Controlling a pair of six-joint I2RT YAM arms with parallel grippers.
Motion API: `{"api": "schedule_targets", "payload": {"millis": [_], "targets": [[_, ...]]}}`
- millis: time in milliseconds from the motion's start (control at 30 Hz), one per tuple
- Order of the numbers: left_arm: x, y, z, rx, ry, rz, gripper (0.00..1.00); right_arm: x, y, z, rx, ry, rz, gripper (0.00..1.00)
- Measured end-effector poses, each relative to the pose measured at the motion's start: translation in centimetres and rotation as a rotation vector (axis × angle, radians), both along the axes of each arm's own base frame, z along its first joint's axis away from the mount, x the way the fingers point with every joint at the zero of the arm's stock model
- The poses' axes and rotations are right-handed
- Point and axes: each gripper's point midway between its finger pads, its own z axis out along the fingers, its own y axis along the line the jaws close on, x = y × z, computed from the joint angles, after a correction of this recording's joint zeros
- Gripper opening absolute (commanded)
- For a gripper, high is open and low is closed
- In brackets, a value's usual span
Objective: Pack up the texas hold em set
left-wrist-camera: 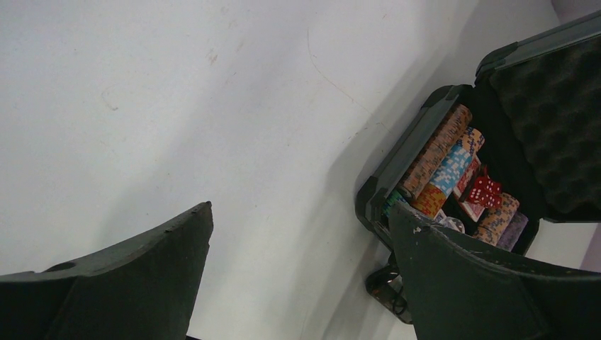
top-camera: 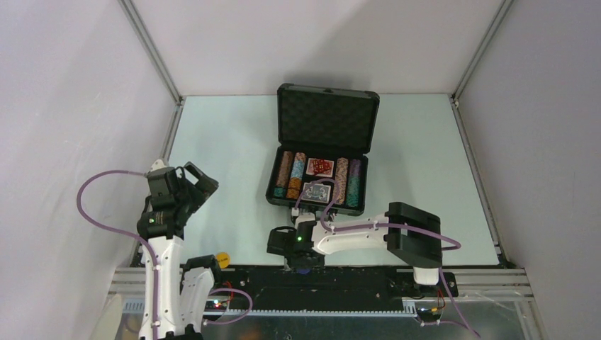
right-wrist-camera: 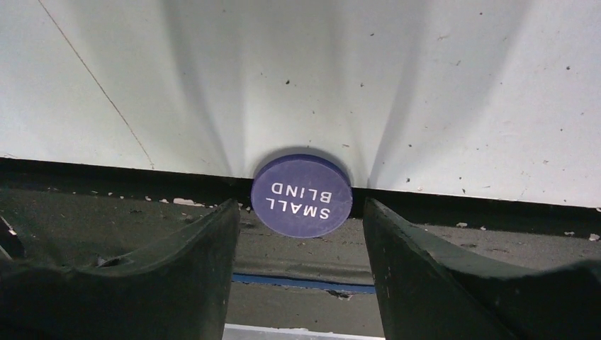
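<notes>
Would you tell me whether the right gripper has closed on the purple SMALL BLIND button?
No, the right gripper is open, its fingers standing apart on either side of the SMALL BLIND button.

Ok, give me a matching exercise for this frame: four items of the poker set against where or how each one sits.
Things:
1. SMALL BLIND button
2. red dice
3. yellow disc
4. case lid

Places or states:
A. raised, foam lining showing
B. at the table's near edge, beside the left arm
C. inside the case, middle section
D. between the fingers of the open right gripper

Pairs: 1-D, 2-C, 3-B, 4-A.
</notes>
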Motion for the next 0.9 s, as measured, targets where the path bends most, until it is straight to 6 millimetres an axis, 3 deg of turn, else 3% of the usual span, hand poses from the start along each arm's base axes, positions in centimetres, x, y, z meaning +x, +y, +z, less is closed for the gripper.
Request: {"api": "schedule_targets", "payload": {"millis": [400,700,800,900], "targets": [[0.0,0.0,0.1,0.002,-0.007,0.0,0.98,0.1,0.4,0.0,0.015,-0.001,0.001,0.4],[0.0,0.0,0.1,0.002,-0.007,0.001,0.98,0.6,0.2,0.2,0.009,-0.024,0.024,0.38],[0.0,0.0,0.1,0.002,-0.007,0.001,0.98,1.6,0.0,1.5,0.028,-0.052,0.031,0.38],[0.0,0.0,0.1,0.002,-0.007,0.001,0.98,4.0,-0.4,3.8,0.062,-0.108,0.026,0.38]]}}
